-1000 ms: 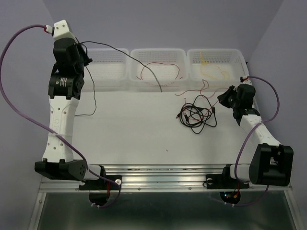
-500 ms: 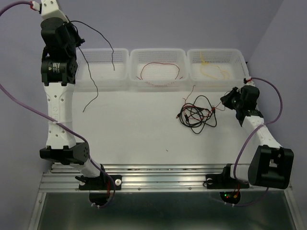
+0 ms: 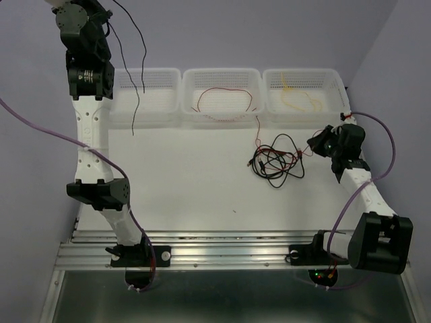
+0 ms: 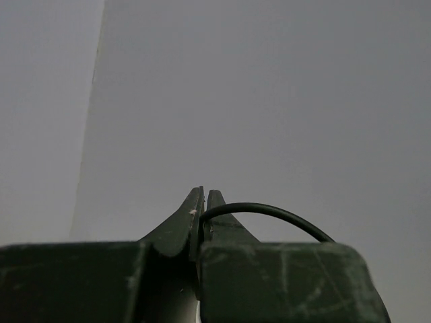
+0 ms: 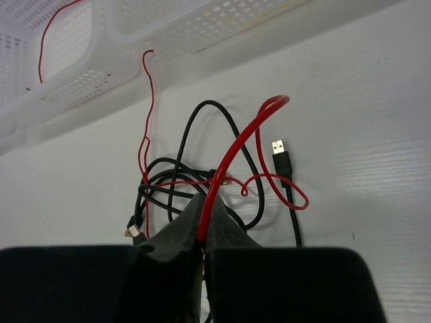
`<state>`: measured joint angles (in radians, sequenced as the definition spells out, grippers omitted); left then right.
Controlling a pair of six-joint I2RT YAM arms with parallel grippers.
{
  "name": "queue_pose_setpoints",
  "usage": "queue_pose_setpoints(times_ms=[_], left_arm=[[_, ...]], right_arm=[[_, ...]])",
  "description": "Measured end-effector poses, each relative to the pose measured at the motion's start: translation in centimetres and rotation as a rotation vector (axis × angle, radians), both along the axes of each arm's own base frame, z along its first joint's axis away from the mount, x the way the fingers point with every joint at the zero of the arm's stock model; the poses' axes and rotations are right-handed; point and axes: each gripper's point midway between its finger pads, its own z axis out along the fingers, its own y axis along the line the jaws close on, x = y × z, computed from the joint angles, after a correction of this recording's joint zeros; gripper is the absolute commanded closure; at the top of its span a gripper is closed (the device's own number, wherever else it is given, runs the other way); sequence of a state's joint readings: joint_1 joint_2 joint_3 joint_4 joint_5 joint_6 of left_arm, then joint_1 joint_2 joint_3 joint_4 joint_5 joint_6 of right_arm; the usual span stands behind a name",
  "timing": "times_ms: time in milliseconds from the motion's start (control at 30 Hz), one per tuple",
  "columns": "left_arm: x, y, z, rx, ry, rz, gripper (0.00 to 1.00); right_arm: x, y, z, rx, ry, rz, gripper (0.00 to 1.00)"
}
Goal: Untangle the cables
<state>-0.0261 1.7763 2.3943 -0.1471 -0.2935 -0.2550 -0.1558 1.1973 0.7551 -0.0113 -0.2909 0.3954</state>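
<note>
Tangle [image 3: 276, 161] of black and red cables sits on the bench right of centre, near the right arm. A thin red strand [image 5: 151, 94] runs from it up to the far baskets' wall. The right fingers [image 5: 199, 210] are closed on a red cable [image 5: 236, 151] at the knot's right edge, with black loops and a USB plug [image 5: 278, 148] just beyond. One black cable [image 4: 256, 206] looks free of the knot, pinched in the closed left fingers [image 4: 199, 202] raised high at far left, its ends dangling around the left basket [image 3: 165, 70]. The middle basket [image 3: 222, 69] has a red wire [image 3: 225, 90], the right basket [image 3: 303, 70] a yellow wire [image 3: 287, 82]. Risks: the black cable is pinched close to the tips, so a quick swing could let it slide out or leave an end outside the basket. The red cable threads through black loops, so a straight pull by the right fingers would likely drag or tighten the whole knot. The USB plug could catch in a loop, and the thin red strand could snag on basket mesh.
</note>
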Motion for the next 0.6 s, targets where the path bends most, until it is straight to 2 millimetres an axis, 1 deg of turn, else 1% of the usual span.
queue_pose_setpoints(times_ms=[133,167,200,267,333,433,467,533,567,600], left_arm=[[-0.1,0.4,3.9,-0.050,-0.188,0.012,1.00],[-0.1,0.4,4.5,-0.062,-0.222,0.014,1.00],[-0.1,0.5,5.5,-0.078,-0.282,0.010,1.00],[0.2,0.6,6.7,-0.099,-0.374,0.007,1.00],[0.7,0.8,7.2,-0.119,-0.442,0.013,1.00],[2.1,1.1,7.0,-0.135,-0.511,0.025,1.00],[3.0,1.2,6.4,-0.139,-0.517,0.028,1.00],[5.4,1.5,4.5,-0.146,-0.519,0.038,1.00],[6.8,1.6,3.1,-0.148,-0.510,0.040,1.00],[7.9,1.6,2.1,-0.150,-0.499,0.041,1.00]], right_arm=[[0.0,0.2,-0.1,0.003,-0.010,0.008,0.99],[0.0,0.2,-0.2,0.004,-0.013,0.011,0.99],[-0.1,0.2,-0.3,0.004,-0.011,0.013,0.99],[-0.1,0.3,-0.5,0.005,-0.011,0.015,0.99],[-0.2,0.3,-0.6,0.000,-0.010,0.018,0.99],[-0.1,0.3,-0.4,-0.003,-0.016,0.023,0.99],[-0.2,0.3,-0.4,-0.005,-0.019,0.025,0.99],[-0.2,0.4,-0.2,-0.008,-0.024,0.029,0.99],[-0.2,0.4,-0.2,-0.010,-0.027,0.031,0.99],[-0.2,0.4,-0.1,-0.012,-0.028,0.035,0.99]])
